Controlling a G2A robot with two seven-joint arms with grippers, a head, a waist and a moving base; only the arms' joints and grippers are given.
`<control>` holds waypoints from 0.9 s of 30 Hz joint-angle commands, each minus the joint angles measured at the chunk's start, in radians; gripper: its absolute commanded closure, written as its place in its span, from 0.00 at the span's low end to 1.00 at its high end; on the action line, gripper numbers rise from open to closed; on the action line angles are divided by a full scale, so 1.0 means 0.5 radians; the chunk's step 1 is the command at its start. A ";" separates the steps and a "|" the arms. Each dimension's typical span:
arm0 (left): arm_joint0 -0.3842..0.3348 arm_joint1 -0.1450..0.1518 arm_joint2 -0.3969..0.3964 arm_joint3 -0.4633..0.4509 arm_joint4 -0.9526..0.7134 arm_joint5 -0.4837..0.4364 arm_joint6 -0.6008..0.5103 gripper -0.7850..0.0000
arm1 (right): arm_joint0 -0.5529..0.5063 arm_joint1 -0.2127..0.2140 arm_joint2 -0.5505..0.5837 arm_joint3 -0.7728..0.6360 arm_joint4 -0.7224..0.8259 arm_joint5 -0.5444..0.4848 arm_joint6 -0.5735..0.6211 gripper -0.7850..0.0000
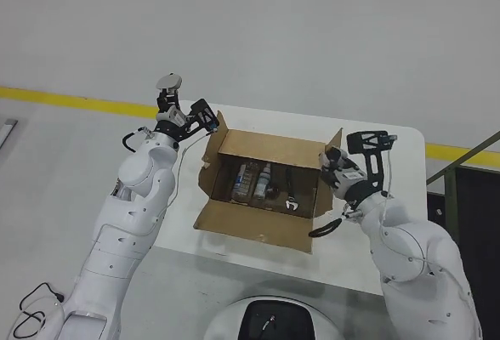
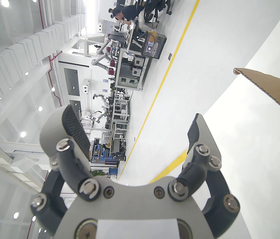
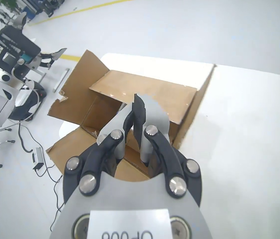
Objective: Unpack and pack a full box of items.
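The open brown cardboard box (image 1: 263, 149) sits on the white rounded table (image 1: 377, 255) with its flaps spread. Inside lie two pale bottles (image 1: 252, 180) and a metal wrench (image 1: 290, 195). The right gripper (image 3: 138, 105) hangs over the box's right end, its fingers pressed together around nothing visible. The left gripper (image 2: 132, 123) is just outside the left flap, its fingers spread wide and empty.

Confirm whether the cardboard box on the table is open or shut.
Open. The box has its flaps folded outward, and the top view looks straight in at bottles and a wrench inside.
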 commanded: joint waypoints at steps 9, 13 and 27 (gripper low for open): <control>0.000 0.000 0.000 0.000 0.000 0.000 0.000 0.00 | -0.027 0.011 -0.074 -0.170 -0.405 0.146 0.156 0.00; 0.000 0.000 0.000 0.000 0.000 0.000 0.000 0.00 | -0.037 0.007 -0.059 -0.065 -0.427 0.242 0.178 0.00; 0.000 0.000 0.000 0.000 0.000 0.000 0.000 0.00 | 0.045 -0.016 -0.074 0.330 -0.179 0.310 0.076 0.71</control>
